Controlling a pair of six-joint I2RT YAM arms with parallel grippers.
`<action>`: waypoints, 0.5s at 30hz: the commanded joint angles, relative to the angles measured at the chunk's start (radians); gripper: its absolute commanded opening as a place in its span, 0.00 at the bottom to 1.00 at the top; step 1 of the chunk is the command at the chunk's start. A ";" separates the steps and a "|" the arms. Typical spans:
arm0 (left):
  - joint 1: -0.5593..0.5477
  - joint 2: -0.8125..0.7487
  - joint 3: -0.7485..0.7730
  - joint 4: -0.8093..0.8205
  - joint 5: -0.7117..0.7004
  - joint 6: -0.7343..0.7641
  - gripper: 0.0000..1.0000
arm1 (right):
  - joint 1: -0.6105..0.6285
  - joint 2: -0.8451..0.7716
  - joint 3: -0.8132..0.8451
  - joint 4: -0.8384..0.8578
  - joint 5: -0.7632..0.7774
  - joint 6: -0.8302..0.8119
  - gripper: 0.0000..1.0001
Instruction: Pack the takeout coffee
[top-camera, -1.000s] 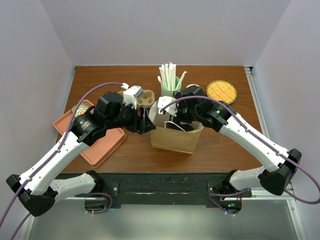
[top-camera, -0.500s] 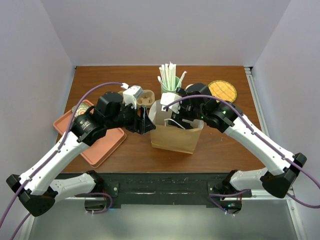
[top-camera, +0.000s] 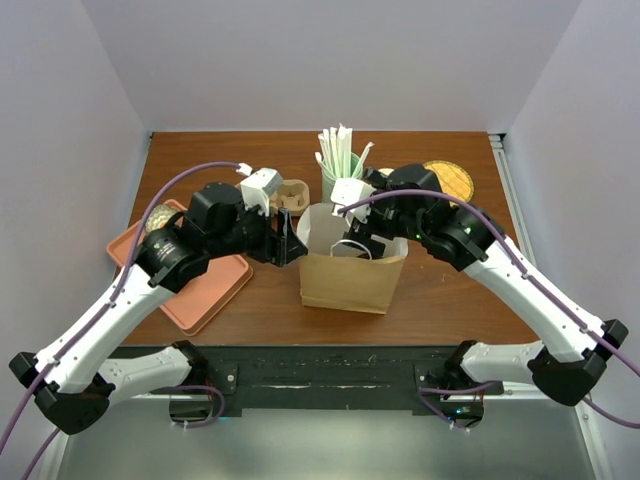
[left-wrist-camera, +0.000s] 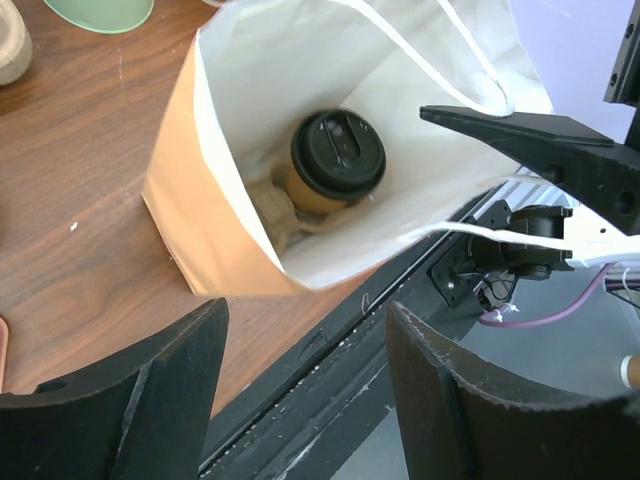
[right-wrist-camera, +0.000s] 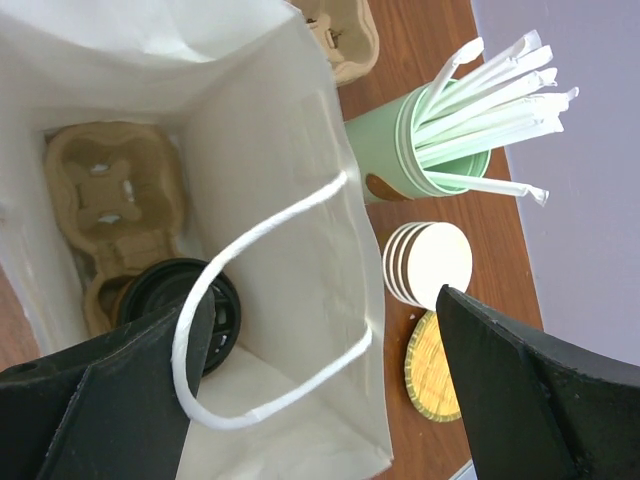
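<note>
Movement since the earlier view: the right arm has lifted and drawn back, so the right gripper (top-camera: 362, 238), formerly sunk in the bag's mouth, now hangs over its rear rim. The left arm has barely shifted.
Takeout coffee: a small brownish paper cup with a round black plastic lid (left-wrist-camera: 338, 160). It stands upright at the bottom of the bag, apparently seated at one end of a moulded brown cardboard cup carrier (right-wrist-camera: 108, 190).
Paper bag: a tall brown paper bag with a white lining and white cord handles (top-camera: 345, 285). It stands open on the dark wooden tabletop (top-camera: 450, 290), between the two arms.
Right gripper: spread wide and holding nothing. A handle loop hangs across its view, and I cannot tell whether it touches a finger.
Left gripper (top-camera: 287, 246): fingers well apart and empty, just beside the bag's left rim.
Handling, as a judgement: the cup is probably light but sloshy if filled. Its paper wall gives under a squeeze, and the smooth lid could pop off, so it should stay upright.
Where to hold: around the paper wall just under the lid, gently, and never by the lid alone.
Behind the bag: a pale green cup of wrapped white straws (top-camera: 340, 175) and a stack of white-topped cups (right-wrist-camera: 430, 262).
</note>
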 joint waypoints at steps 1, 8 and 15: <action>-0.002 -0.011 0.066 -0.015 -0.036 0.058 0.69 | -0.006 -0.030 0.071 0.036 0.010 0.068 0.96; -0.002 -0.018 0.086 -0.052 -0.067 0.072 0.71 | -0.006 -0.054 0.063 0.066 -0.013 0.134 0.97; -0.002 -0.018 0.095 -0.059 -0.064 0.075 0.72 | -0.004 -0.085 0.048 0.089 -0.062 0.167 0.96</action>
